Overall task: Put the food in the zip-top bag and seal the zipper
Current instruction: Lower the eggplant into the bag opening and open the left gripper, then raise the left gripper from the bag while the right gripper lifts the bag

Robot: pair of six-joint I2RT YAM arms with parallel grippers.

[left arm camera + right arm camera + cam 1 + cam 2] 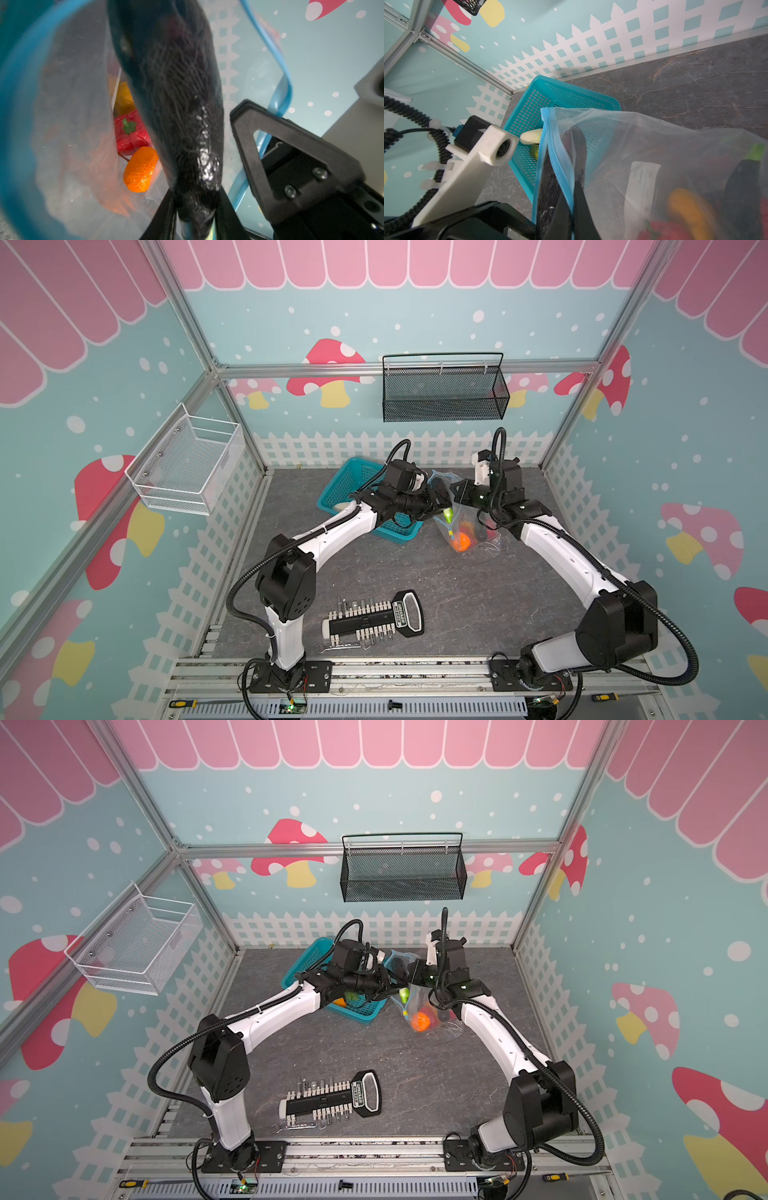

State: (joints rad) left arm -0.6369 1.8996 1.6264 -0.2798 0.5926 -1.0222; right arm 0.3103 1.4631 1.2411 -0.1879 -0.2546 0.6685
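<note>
The left gripper (194, 212) grasps a dark purple eggplant (176, 93), which pokes into the open mouth of the zip-top bag (643, 141). The bag sits near the bench's (457, 593) back edge, just beside the teal basket (571, 97). The right gripper (572, 187) is clenched on the zipper (558, 158), holding that edge raised above an orange piece (141, 168) and a red pepper (131, 135) inside.

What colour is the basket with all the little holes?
Teal blue. The basket shows best in the right wrist view.
</note>
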